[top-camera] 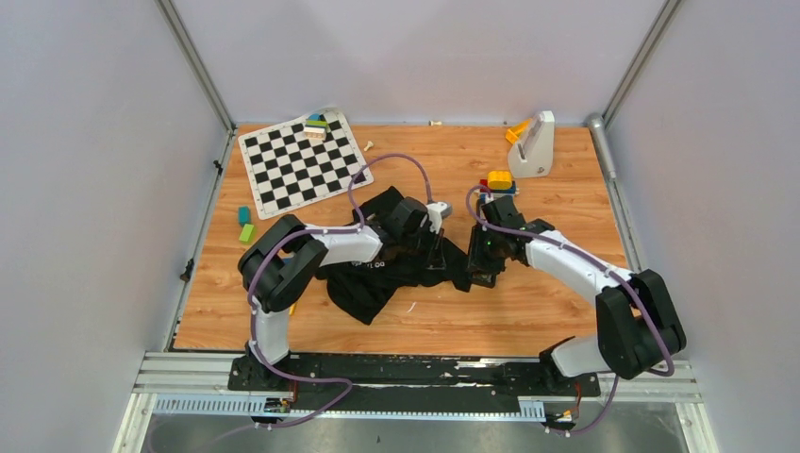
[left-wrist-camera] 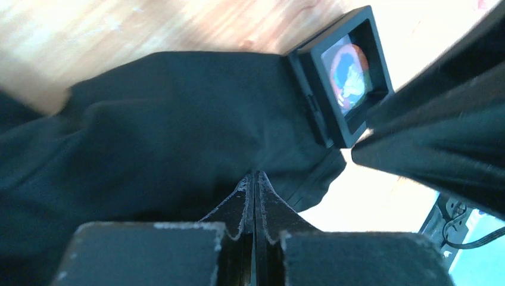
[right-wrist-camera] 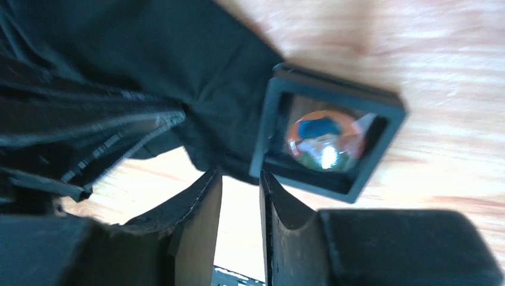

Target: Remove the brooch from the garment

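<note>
The garment (top-camera: 377, 283) is a black T-shirt crumpled mid-table; it also shows in the left wrist view (left-wrist-camera: 167, 119) and the right wrist view (right-wrist-camera: 149, 59). A black square frame (right-wrist-camera: 381, 173) lies at the shirt's edge on the wood. Inside it sits the brooch (right-wrist-camera: 324, 140), round, orange-rimmed with blue; it also shows in the left wrist view (left-wrist-camera: 350, 68). My left gripper (left-wrist-camera: 255, 174) is shut with its tips in the fabric, just short of the frame (left-wrist-camera: 333, 128). My right gripper (right-wrist-camera: 241, 176) is open and empty, its tips just in front of the frame's near corner.
A checkerboard mat (top-camera: 302, 162) with coloured blocks (top-camera: 316, 125) lies at the back left. Green blocks (top-camera: 245, 226) lie left of the arms. A white stand (top-camera: 533, 146) and stacked yellow, red and blue blocks (top-camera: 498, 179) are behind the right gripper.
</note>
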`<state>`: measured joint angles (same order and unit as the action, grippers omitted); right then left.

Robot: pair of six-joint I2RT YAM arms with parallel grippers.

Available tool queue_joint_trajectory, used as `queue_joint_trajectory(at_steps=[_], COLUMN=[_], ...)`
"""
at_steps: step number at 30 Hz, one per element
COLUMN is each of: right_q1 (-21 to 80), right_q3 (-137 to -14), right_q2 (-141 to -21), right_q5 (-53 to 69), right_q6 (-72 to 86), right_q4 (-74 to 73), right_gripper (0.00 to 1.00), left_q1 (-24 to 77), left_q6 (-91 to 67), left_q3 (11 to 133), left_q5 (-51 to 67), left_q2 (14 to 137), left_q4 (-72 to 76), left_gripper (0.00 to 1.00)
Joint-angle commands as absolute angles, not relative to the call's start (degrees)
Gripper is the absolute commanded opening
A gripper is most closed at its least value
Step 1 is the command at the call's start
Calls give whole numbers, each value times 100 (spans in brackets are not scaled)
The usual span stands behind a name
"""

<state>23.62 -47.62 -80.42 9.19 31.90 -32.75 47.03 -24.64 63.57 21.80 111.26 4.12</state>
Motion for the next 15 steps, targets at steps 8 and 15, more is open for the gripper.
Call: queue_joint_trajectory(at_steps=[8,15], right_q1=[3743,3351], right_q3=[-4629,-4537], right_q2=[-7874,-8131], right_q5=[87,-432], right_q6=[4207,3997], right_q4=[-3260,-3288], right_gripper=[24,23], left_q1=[3977,3954], left_q6=[-2156,-2109], left_q3=[6027,5964], left_q5=[2148,1921], left_q2=[10279,10081], left_q4=[99,-48], left_gripper=[0,0])
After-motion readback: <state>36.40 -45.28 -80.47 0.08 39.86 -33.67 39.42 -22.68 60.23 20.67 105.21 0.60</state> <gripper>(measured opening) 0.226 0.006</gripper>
